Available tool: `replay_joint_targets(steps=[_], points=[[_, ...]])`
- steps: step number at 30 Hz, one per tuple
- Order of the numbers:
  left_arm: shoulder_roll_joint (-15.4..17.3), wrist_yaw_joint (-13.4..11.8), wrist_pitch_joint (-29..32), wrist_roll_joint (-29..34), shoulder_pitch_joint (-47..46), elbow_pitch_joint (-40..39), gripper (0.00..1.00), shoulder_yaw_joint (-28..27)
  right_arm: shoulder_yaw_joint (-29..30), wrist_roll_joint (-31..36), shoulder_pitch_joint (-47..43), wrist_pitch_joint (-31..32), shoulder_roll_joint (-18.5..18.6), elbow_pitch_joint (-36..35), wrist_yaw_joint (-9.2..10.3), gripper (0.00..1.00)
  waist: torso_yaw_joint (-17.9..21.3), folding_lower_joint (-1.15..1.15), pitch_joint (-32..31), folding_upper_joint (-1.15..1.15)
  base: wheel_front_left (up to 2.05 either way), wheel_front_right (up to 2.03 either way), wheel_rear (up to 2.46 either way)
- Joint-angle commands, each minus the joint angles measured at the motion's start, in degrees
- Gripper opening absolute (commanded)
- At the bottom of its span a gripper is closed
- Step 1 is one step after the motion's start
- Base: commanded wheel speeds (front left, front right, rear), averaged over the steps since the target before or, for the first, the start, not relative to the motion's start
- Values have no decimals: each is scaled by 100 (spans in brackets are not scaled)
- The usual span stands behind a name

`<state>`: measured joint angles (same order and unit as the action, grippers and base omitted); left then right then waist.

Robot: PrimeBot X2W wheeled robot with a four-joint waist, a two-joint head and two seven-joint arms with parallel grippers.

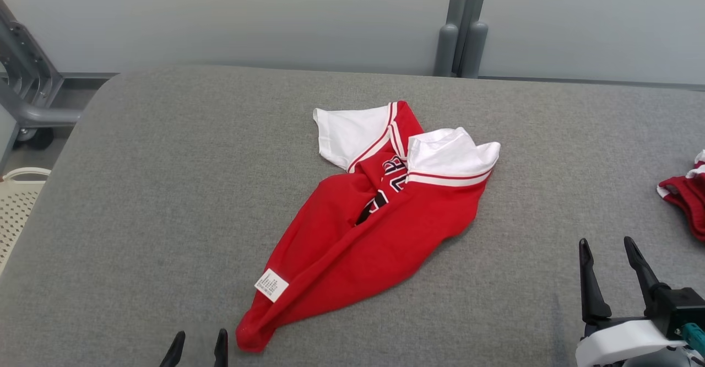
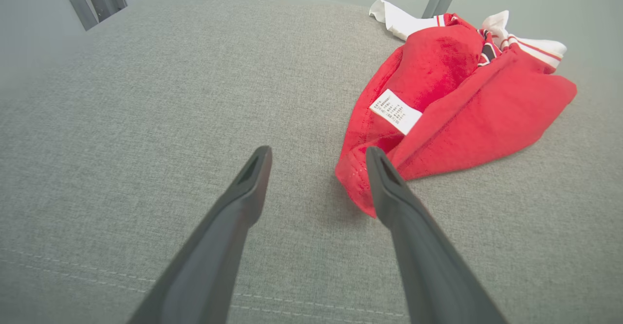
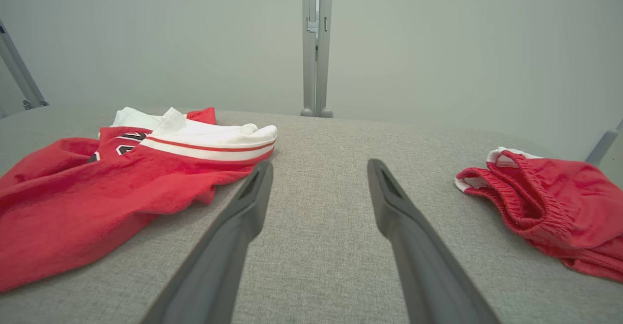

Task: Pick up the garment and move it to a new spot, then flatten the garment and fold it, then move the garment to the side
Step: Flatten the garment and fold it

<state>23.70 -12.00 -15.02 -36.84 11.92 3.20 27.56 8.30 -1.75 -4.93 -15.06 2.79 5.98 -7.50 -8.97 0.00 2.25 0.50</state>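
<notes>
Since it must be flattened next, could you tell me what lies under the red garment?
The red garment lies crumpled on the grey cloth surface; anything beneath its folds is covered and cannot be seen.

— Saw a grey fabric tabletop [image 1: 165, 190]?
— Did. Found a crumpled red-and-white garment [image 1: 396, 218] lying near its middle, white label [image 1: 271, 285] showing; spotted a bunched red cloth [image 1: 685, 196] well apart, at the right edge.

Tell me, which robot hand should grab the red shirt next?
Probably the left. The left gripper is open, one fingertip right beside the near corner of the red shirt. The right gripper, also open, sits farther off over bare grey cushion.
</notes>
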Motion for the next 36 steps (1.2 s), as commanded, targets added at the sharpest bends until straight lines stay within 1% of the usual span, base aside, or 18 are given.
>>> replay_joint_targets(steps=[1, 4, 5, 6, 8, 11, 14, 17, 20, 24, 27, 36], points=[[-147, 73, -15, 255, 95, -135, 100, -236, 41, -65, -111, -16, 19, -29, 2, 100, -46, 0, -84, -50, 0, 0, 0], [-368, 272, -15, 584, 251, -241, 100, -497, 72, -124, -192, -16, 19, -22, 2, 100, -31, 0, -132, -50, 0, 0, 0], [-419, 347, -15, 704, 264, -238, 100, -576, 75, -130, -215, -16, 19, 7, 2, 100, -20, 0, -142, -50, 0, 0, 0], [-419, 347, -15, 704, 264, -238, 100, -576, 75, -130, -215, -16, 19, 7, 2, 100, -20, 0, -142, -50, 0, 0, 0], [-544, 503, -16, 892, 208, -255, 100, -769, 64, -101, -228, -16, 19, 61, 2, 100, -4, 0, -136, -50, 0, 0, 0], [-700, 809, -16, 1208, 52, -164, 100, -1033, -102, -43, -282, -16, 14, 126, 2, 100, 34, 0, -127, -50, 0, 0, 0], [-863, 1107, -16, 1495, -87, 3, 100, -1236, -203, -124, -367, -16, 24, 190, 4, 100, 79, 0, -149, -50, 0, 0, 0], [-1014, 1374, -16, 1714, -224, 196, 100, -1393, -252, -207, -436, -16, 22, 194, 3, 100, 154, 0, -173, -50, 0, 0, 0], [-1166, 1579, -16, 1877, -331, 347, 100, -1535, -280, -281, -476, -16, 20, 132, 3, 100, 282, 0, -188, -50, 0, 0, 0], [-1312, 1759, -17, 2057, -495, 519, 100, -1685, -431, -220, -467, -16, 21, -14, 3, 100, 453, 0, -160, -50, 0, 0, 0], [-1401, 1844, -17, 2139, -654, 644, 100, -1768, -482, -193, -473, -16, 20, -87, 3, 100, 557, 0, -145, -50, 0, 0, 0], [-1529, 1942, -17, 2291, -925, 811, 100, -2005, -402, -97, -317, -16, 19, -217, 3, 100, 783, 0, -47, -50, 0, 0, 0]])
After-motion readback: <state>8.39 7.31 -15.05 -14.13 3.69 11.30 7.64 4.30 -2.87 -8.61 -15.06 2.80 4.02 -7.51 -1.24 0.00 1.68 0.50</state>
